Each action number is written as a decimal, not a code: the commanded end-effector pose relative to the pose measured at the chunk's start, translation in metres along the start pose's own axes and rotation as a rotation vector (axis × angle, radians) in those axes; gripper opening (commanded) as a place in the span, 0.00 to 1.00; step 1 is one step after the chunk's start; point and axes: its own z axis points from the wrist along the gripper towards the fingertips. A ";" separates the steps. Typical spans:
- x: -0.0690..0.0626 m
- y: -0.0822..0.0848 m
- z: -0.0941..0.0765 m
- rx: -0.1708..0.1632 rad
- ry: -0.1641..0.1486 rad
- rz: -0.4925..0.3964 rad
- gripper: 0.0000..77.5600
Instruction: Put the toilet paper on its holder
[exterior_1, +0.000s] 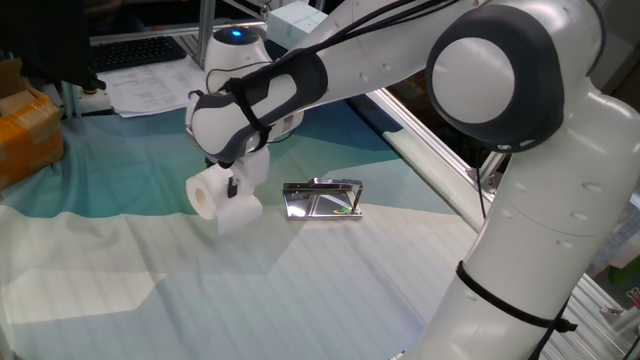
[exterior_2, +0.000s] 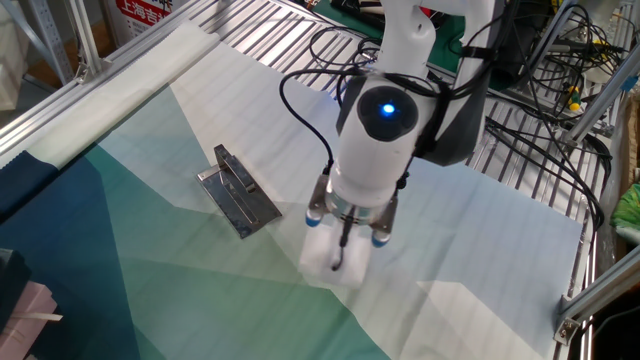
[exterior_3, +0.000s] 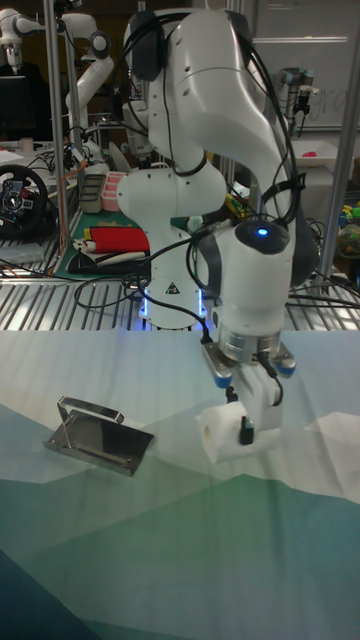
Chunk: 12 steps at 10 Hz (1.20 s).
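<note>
Here we see the toilet paper (exterior_3: 226, 438) nearest in the tall fixed view, a white roll lifted just above the teal and white cloth (exterior_3: 180, 560). Our gripper (exterior_3: 246, 428) comes down from above and is clamped on the roll, one finger (exterior_1: 232, 187) dark against its side. The holder (exterior_3: 98, 433) lies near the roll but apart from it, its mirror plate flat on the cloth and its wire bar standing up. Beyond, the arm's white base (exterior_3: 175, 270) stands on the slatted table (exterior_3: 60, 300).
</note>
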 end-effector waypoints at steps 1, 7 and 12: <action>-0.017 -0.004 0.010 -0.010 -0.008 0.127 0.02; -0.017 -0.004 0.010 -0.013 -0.028 0.129 0.02; -0.017 -0.004 0.010 0.011 -0.007 0.275 0.02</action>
